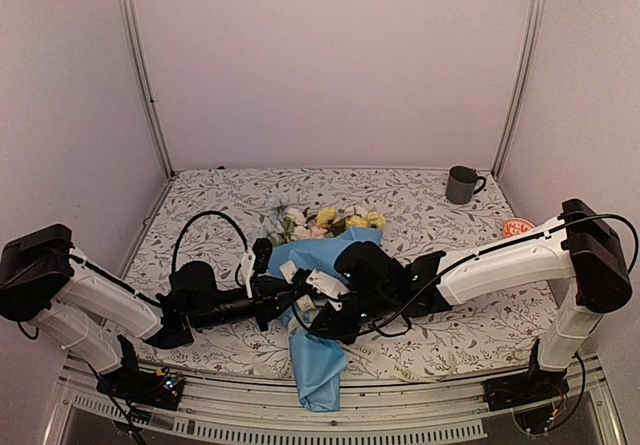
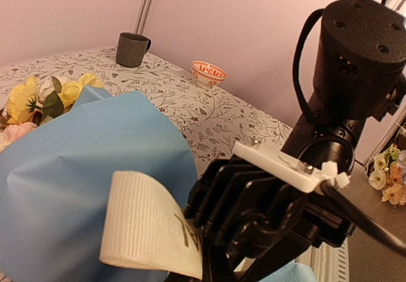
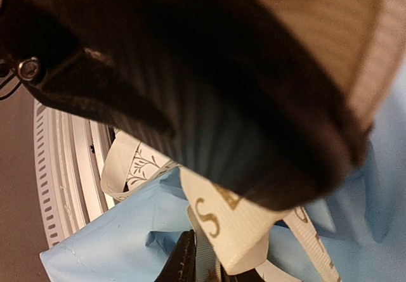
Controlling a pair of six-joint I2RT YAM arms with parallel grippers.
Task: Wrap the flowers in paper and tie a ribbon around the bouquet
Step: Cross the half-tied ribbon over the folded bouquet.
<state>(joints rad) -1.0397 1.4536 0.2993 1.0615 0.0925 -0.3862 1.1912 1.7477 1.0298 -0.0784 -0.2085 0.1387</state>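
- The bouquet (image 1: 300, 255) lies on the tabletop (image 1: 220, 195). Wrapping looks done: the paper (image 1: 318, 365) forms a cone around the flowers (image 1: 325, 220), whose heads poke from the bouquet's wide far end.
- Tying is left. The ribbon (image 2: 149, 231) hangs raised over the bouquet's middle, no knot or bow shows, and whether it circles the cone is hidden.
- The left tool (image 1: 285, 300) sits over the bouquet's middle with its jaws together. The ribbon runs out from right beneath it, but the pinch itself is hidden.
- The right tool (image 1: 318, 310) is just beside it, toward the bouquet's narrow end. The ribbon passes its fingertips, which are slightly apart, not clamped.
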